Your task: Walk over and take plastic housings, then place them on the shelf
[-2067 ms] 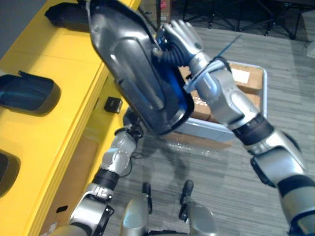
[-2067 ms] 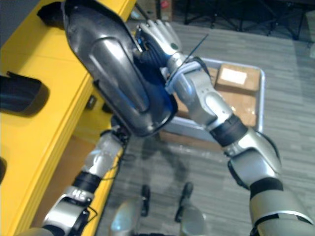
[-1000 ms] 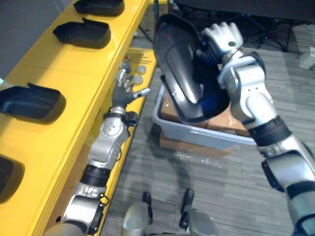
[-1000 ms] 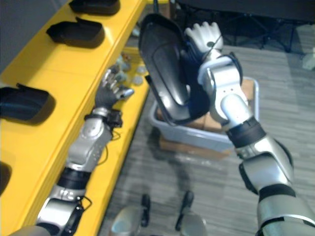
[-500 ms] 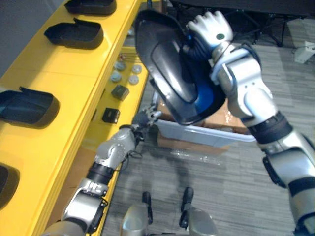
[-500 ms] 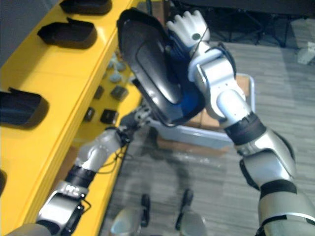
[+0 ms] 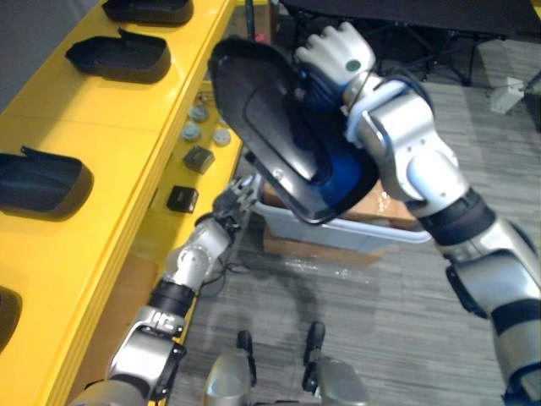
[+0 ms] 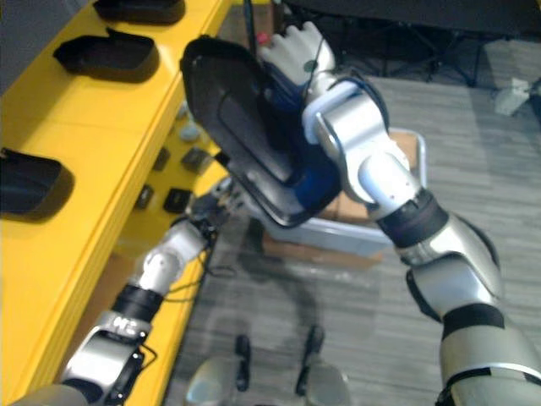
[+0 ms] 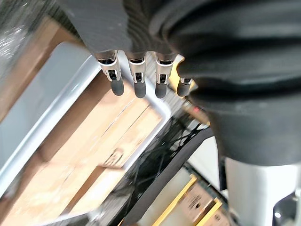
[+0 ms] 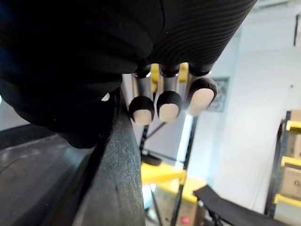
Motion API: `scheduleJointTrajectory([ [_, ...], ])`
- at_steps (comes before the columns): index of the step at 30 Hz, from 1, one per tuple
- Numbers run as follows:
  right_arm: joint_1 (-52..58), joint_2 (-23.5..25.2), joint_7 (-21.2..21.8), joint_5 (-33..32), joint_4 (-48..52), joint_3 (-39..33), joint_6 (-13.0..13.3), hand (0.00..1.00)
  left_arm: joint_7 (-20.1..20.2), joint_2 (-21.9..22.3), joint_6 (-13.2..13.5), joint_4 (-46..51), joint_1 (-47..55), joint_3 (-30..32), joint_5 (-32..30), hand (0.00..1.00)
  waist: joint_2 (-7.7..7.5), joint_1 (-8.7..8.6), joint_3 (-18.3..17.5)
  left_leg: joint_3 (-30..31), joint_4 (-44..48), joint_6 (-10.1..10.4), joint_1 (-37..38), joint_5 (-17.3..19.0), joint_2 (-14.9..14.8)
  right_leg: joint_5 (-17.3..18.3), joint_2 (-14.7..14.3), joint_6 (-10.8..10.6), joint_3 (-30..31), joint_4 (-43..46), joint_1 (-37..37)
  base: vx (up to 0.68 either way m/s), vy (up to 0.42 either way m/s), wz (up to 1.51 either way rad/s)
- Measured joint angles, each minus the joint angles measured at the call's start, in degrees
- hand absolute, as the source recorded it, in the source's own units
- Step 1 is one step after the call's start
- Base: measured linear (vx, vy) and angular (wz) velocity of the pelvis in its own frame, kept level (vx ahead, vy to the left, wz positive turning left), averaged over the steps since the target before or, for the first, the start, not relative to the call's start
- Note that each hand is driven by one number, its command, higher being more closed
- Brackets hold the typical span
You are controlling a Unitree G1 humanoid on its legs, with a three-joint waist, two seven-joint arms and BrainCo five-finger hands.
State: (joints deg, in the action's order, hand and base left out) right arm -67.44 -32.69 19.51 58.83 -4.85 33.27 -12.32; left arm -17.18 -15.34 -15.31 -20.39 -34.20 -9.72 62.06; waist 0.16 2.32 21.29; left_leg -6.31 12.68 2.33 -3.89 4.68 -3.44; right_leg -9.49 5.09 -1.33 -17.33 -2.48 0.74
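Observation:
A large dark plastic housing [image 7: 279, 127] hangs tilted in the air beside the yellow shelf [image 7: 93, 127]. My right hand [image 7: 338, 55] is shut on its upper rim; in the right wrist view its fingers [image 10: 162, 101] curl over the housing's edge [image 10: 122, 179]. My left hand [image 7: 241, 193] sits low by the shelf's front edge, below the housing, open and holding nothing. In the left wrist view its straight fingers [image 9: 135, 80] point over the grey bin [image 9: 70, 99].
Four more dark housings [image 7: 118, 55] [image 7: 42, 182] [image 7: 148, 10] lie along the shelf top. Small black blocks [image 7: 199, 158] and round discs [image 7: 199, 118] lie on a lower ledge. A grey bin [image 7: 338, 230] with cardboard boxes [image 7: 385, 203] stands on the carpet.
My right hand has carried the housing left, closer to the shelf. My left hand is still low beside the shelf edge.

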Motion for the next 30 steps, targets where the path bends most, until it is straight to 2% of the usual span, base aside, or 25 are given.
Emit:
scheduleJointTrajectory([
  [5,-1.0,0.1,2.1,2.7,-0.2,0.0,-0.1,1.0,-0.4,-0.2,0.1,0.0,-0.2,2.5,-0.3,0.0,-0.01,0.11,0.0,0.7,0.0,0.0,0.0,0.0,0.1,0.0,0.0,0.0,-0.6,0.0,-0.4,0.0,0.015,0.07],
  [14,-1.4,-0.5,2.1,5.0,-0.7,-0.3,0.1,1.0,0.5,-0.2,-1.2,0.1,-1.9,2.5,-0.1,0.0,-0.21,0.02,0.0,0.7,0.0,0.0,0.0,0.0,0.0,0.0,0.0,0.0,-0.9,-0.1,-0.5,0.0,0.0,0.01],
  [20,-1.4,-1.2,2.0,5.0,-0.7,-1.8,1.1,1.0,1.2,-0.2,-1.3,0.8,-1.9,2.4,0.4,0.0,-1.68,-0.12,0.0,-0.3,-0.1,0.0,-0.1,0.0,0.0,0.0,0.2,0.0,0.0,-0.1,0.1,0.0,0.003,-0.06],
  [22,-1.4,-1.5,2.0,5.0,-0.7,-3.0,1.2,1.0,2.0,-0.1,-1.3,2.7,-1.9,2.3,0.6,0.0,-1.68,-0.17,0.0,-0.4,-0.1,0.0,-0.1,0.0,0.1,0.0,0.4,0.0,0.0,-0.1,0.2,-0.01,0.032,-0.03],
  [30,-1.4,-3.5,0.2,5.0,-0.7,-4.8,1.2,1.0,2.8,0.0,1.6,8.6,-3.5,2.1,3.4,0.0,-1.68,-0.82,0.0,-0.6,-0.1,-0.1,0.0,0.0,0.6,-0.1,0.9,-0.3,0.0,-0.1,0.2,-0.01,0.03,0.0],
])
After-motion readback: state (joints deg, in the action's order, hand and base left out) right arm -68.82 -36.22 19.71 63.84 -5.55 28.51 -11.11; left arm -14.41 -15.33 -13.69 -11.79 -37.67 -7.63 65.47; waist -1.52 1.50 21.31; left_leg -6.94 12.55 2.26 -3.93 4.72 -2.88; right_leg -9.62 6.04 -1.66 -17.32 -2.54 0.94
